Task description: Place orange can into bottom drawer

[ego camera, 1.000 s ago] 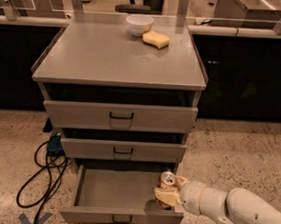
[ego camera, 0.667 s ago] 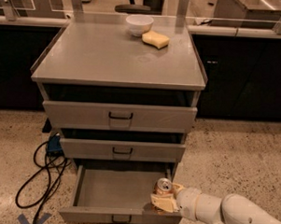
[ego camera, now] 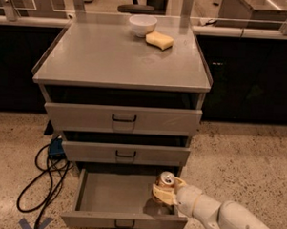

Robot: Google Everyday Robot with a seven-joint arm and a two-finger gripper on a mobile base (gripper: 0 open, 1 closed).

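Observation:
The orange can (ego camera: pixel 165 180) shows its silver top and stands upright inside the open bottom drawer (ego camera: pixel 111 196), at its right side. My gripper (ego camera: pixel 163 192) reaches in from the lower right on a white arm, and its pale fingers (ego camera: pixel 160 195) are closed around the can's body. The can's base is hidden by the fingers, so I cannot tell whether it rests on the drawer floor. The drawer is pulled out, with its dark wire handle (ego camera: pixel 124 225) at front centre.
The two upper grey drawers (ego camera: pixel 123 119) are slightly ajar. A white bowl (ego camera: pixel 142 25) and a yellow sponge (ego camera: pixel 159 40) sit on the cabinet top. Black cables (ego camera: pixel 45 174) and a blue plug lie on the speckled floor to the left.
My gripper has carried the can leftward and lower, deeper into the bottom drawer. The drawers and the things on the cabinet top have not moved.

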